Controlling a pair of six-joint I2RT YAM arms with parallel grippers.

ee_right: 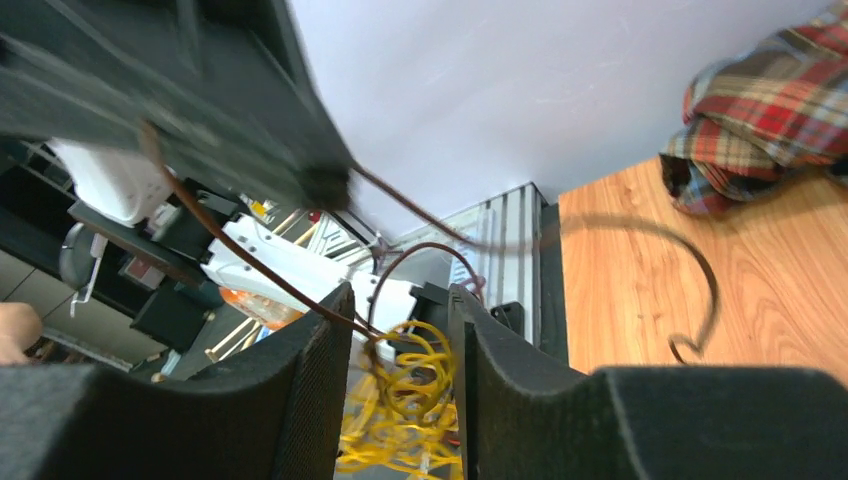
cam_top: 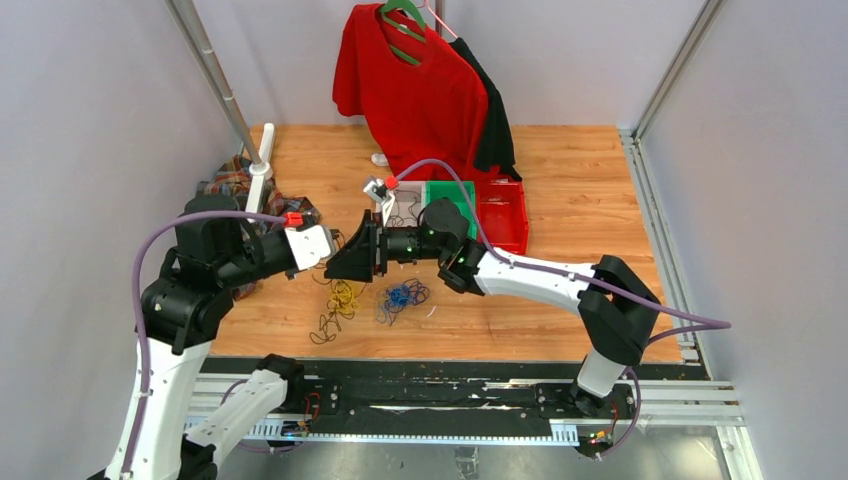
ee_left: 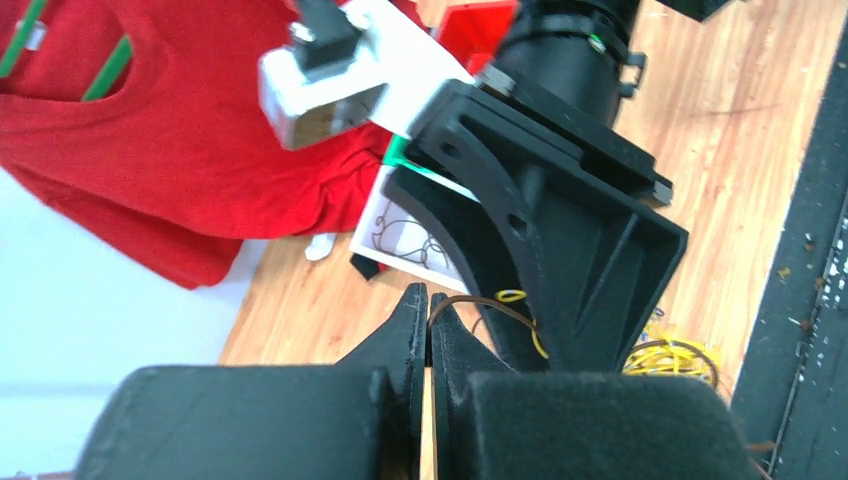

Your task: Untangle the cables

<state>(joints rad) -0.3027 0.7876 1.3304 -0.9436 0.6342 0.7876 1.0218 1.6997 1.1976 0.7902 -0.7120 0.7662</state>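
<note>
My left gripper (ee_left: 428, 295) is shut on a thin brown cable (ee_left: 480, 303), which arcs right from its tips behind the right gripper's black body. In the top view the left gripper (cam_top: 335, 262) and right gripper (cam_top: 360, 250) meet left of the table's middle. A yellow cable tangle (cam_top: 345, 296), a blue tangle (cam_top: 403, 295) and a dark loop (cam_top: 325, 328) lie below them. My right gripper (ee_right: 398, 300) is open; yellow loops (ee_right: 415, 385) show between its fingers and the brown cable (ee_right: 250, 262) crosses its left finger.
A green bin (cam_top: 462, 195) and a red bin (cam_top: 502, 215) stand behind the grippers, with a white bin (cam_top: 405, 210) beside them. A red shirt (cam_top: 415, 90) hangs at the back. Plaid cloth (cam_top: 235, 185) and a white pole base (cam_top: 262, 165) are at the left.
</note>
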